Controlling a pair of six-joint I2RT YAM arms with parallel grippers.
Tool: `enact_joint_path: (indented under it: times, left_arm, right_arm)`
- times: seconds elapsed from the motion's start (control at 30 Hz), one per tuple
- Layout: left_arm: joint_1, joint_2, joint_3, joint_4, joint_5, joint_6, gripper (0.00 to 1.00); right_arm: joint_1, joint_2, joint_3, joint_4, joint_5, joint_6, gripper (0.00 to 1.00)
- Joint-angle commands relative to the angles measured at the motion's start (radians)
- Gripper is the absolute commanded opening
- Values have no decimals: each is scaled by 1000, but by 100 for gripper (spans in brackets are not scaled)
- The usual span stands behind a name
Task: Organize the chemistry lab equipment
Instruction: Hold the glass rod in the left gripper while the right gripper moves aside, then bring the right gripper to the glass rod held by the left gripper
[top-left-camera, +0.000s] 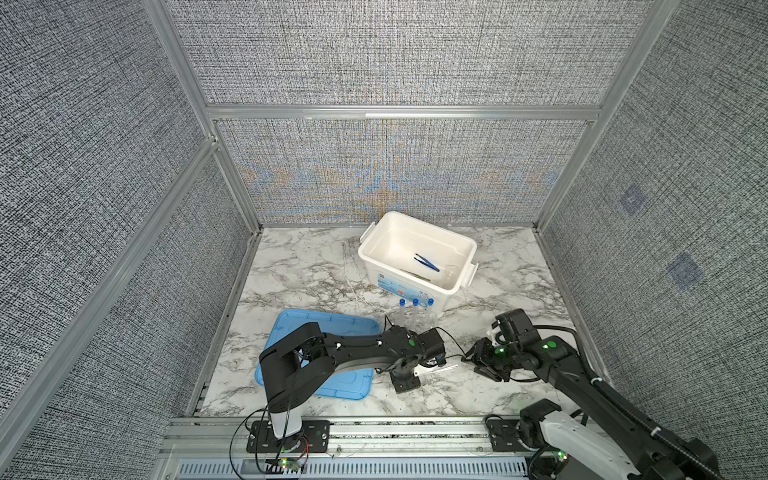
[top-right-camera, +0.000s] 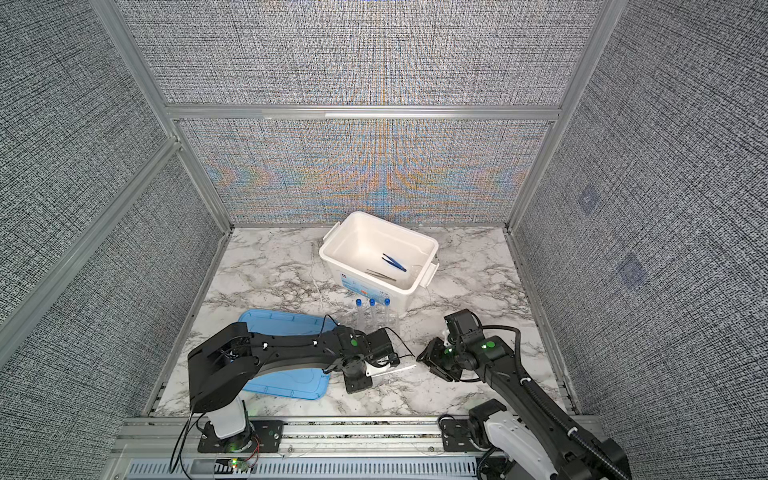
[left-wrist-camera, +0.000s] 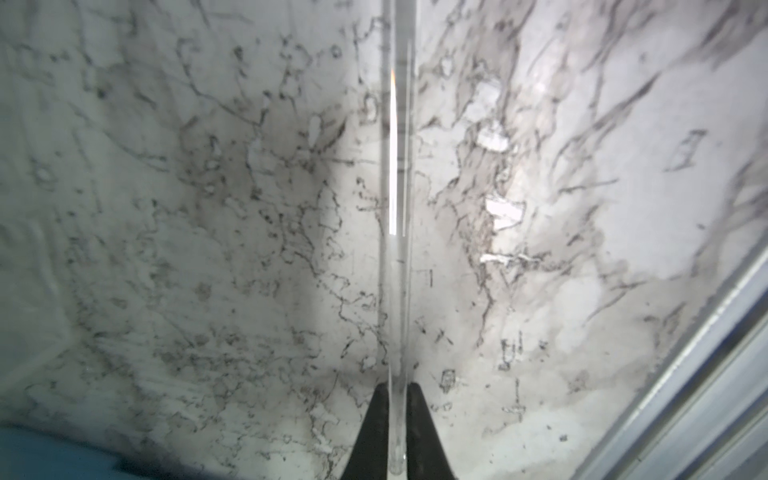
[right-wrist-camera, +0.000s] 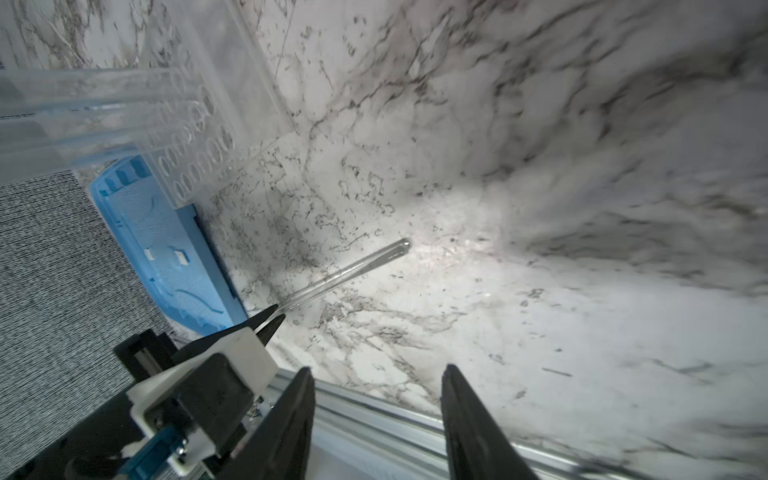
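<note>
Left fingers (left-wrist-camera: 374, 432) were clenched on one end of the thin clear rod (left-wrist-camera: 397, 249), over the counter (left-wrist-camera: 208, 208); right fingers (right-wrist-camera: 469, 419) stood parted and empty near its free end; blue tweezers (top-left-camera: 426, 262) lay inside the white tub (top-left-camera: 395, 239); three blue-capped tubes (top-left-camera: 415, 309) stood in the clear rack (right-wrist-camera: 199, 158)
</note>
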Motion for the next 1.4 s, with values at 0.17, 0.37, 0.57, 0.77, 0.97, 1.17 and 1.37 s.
enact_joint_path:
  times: [0.17,0.37,0.57,0.77,0.97,1.17,1.37]
  left_arm:
    - [7,5,36,-20,27,7,11]
    - [11,-5,29,1,41,-5,11]
    - [12,23,68,-22,56,-3,11]
    - [12,4,63,-13,66,-5,11]
    - [12,-9,55,13,85,-10,10]
    - [12,-22,39,36,97,-16,10]
    - [16,-31,11,65,105,-18,10]
  right_arm:
    - [9,156,5,71,-131,232,37]
    - [75,184,-61,277,-181,481,44]
    - [161,232,-109,412,-126,663,44]
    - [215,306,-121,518,-101,753,44]
    - [223,333,-112,566,-75,793,42]
    - [221,295,-132,552,-21,838,41]
    - [182,233,-140,469,33,793,40]
